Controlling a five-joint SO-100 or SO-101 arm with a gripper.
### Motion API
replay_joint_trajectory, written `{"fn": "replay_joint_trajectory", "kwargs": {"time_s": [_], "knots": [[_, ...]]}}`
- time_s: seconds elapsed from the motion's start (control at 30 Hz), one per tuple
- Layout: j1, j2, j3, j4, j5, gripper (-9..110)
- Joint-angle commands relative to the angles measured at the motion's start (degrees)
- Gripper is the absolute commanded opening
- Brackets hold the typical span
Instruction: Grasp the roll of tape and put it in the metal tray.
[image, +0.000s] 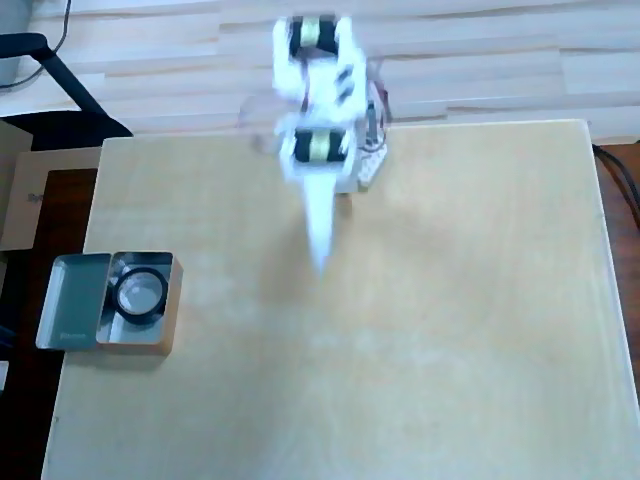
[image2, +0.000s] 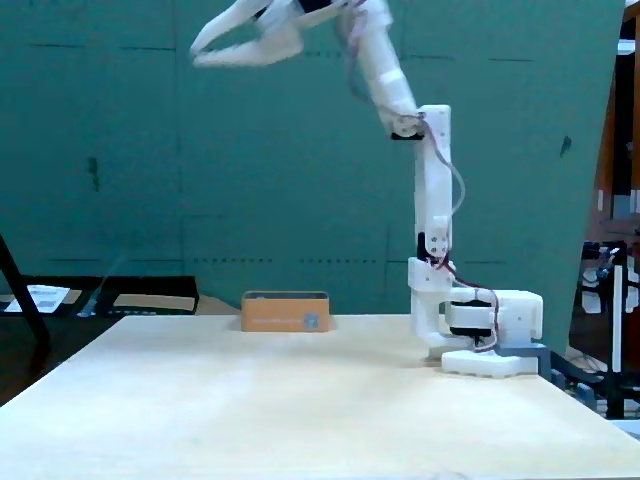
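Note:
The metal tray (image: 72, 300) sits at the table's left edge in the overhead view, a grey-green half joined to a shiny square compartment. The black roll of tape (image: 117, 293) lies flat inside the square compartment. My gripper (image: 320, 255) is motion-blurred, far from the tray, near the table's middle back. In the fixed view the gripper (image2: 195, 55) is raised high above the table with its jaws a little apart and nothing between them. The tray (image2: 285, 312) shows side-on as a low tan-reflecting box at the far table edge. The tape is hidden there.
The arm's white base (image2: 490, 345) stands at the table's back edge (image: 345, 175). A dark chair and a cardboard box (image: 30, 190) lie off the table's left side. Cables (image: 615, 175) hang at the right edge.

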Motion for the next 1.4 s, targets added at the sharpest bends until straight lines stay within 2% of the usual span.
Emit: {"fn": "replay_joint_trajectory", "kwargs": {"time_s": [0.0,0.3,0.6,0.73,1.2,1.37], "knots": [[-3.2,9.1,4.0,18.7,0.5,-1],[-4.1,33.8,42.5,16.2,0.7,0],[-0.9,61.8,102.7,-11.7,6.6,0],[-1.1,70.8,121.6,-22.1,6.9,0],[-1.0,89.2,156.6,-48.3,6.1,0],[-1.0,95.0,159.7,-51.5,6.1,0]]}}
